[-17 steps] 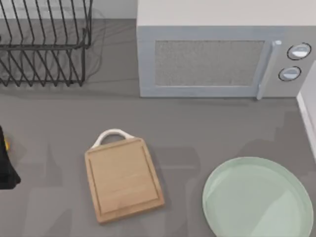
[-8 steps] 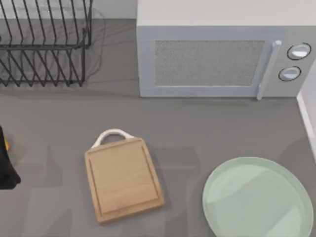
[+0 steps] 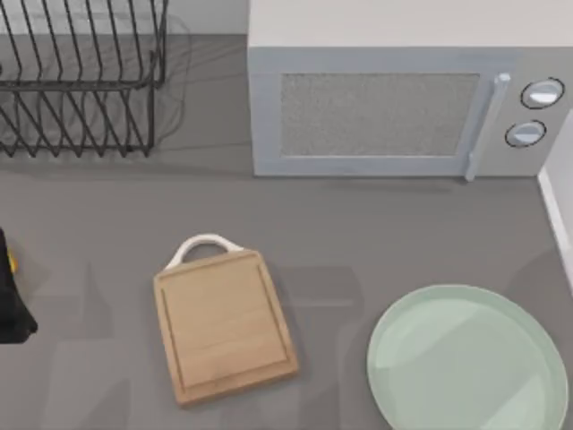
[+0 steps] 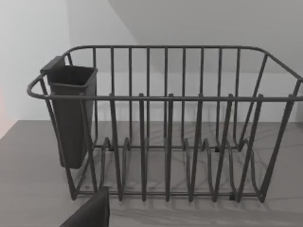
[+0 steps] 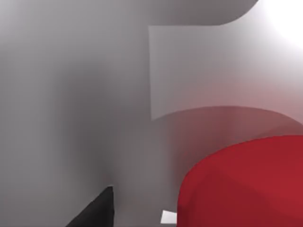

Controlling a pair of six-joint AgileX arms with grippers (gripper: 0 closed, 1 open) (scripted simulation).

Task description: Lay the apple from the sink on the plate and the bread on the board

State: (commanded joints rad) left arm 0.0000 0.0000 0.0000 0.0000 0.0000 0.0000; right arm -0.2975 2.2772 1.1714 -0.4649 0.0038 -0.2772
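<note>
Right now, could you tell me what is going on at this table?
The right gripper is down close to the red apple, seen against pale grey walls in the right wrist view. The left arm sits at the table's left edge, its wrist camera facing the wire dish rack. The plate and the board both lie bare in front of the microwave, so neither item has been delivered yet.

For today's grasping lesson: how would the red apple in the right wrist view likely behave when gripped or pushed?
The apple looks rounded and smooth, so it may slip or roll if nudged. Its solid, rounded form suggests that it is stiff, not floppy. Its weight cannot be judged.
</note>
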